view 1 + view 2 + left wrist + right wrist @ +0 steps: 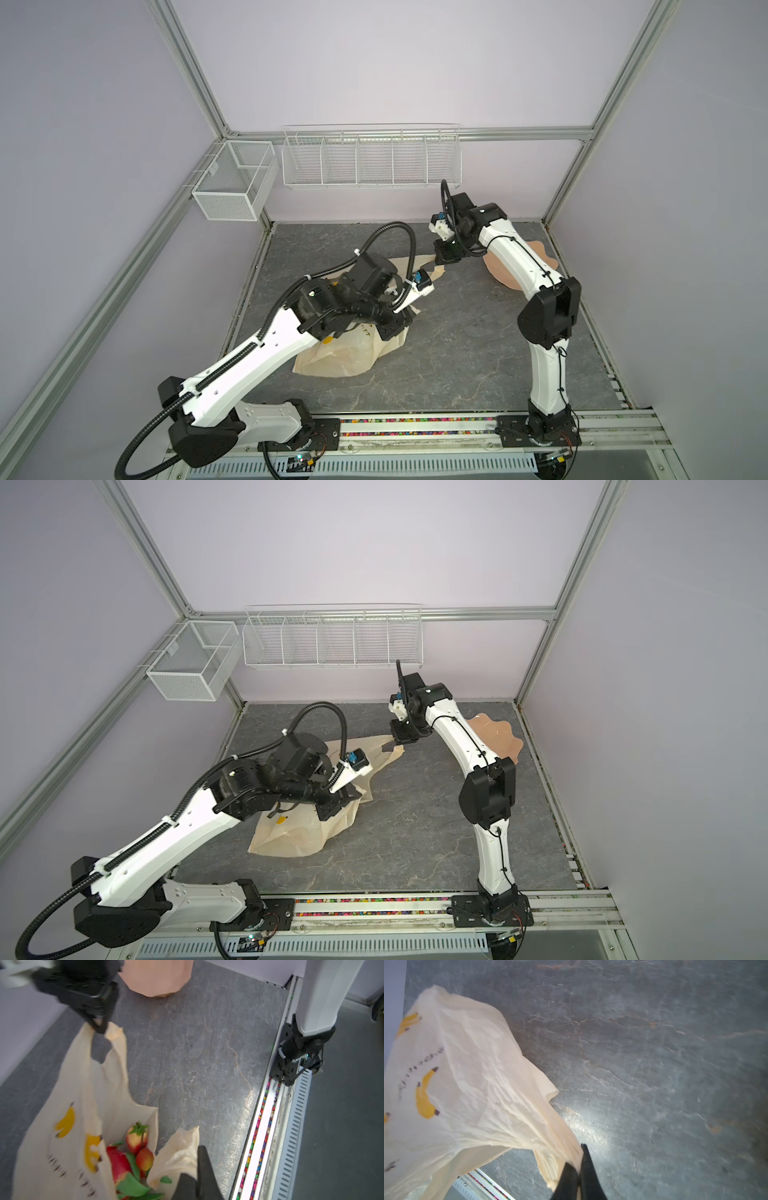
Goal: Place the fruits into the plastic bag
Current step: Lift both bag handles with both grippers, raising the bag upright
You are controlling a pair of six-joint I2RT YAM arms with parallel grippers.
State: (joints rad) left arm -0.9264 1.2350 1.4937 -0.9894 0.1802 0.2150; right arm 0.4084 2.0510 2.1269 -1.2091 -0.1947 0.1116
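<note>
Left gripper (195,1167), jaws clamped on one handle of the cream translucent banana-printed plastic bag (332,357) on the grey stone-patterned tabletop (457,332). Inside: one red dragon fruit with green scales (118,1163), two red strawberries (137,1139). Right gripper (577,1159), jaws clamped on the other handle. Beyond, the right arm (457,737) partly hides one peach scalloped bowl (496,733); two white wire baskets (370,160) on the wall.

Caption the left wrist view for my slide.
Left pincer and right pincer hold the plastic bag open, fruits inside.

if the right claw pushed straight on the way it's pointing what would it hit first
The right claw, shut on the plastic bag by its handle, points down at the grey tabletop; that is probably first contact, though depth is unclear.
</note>
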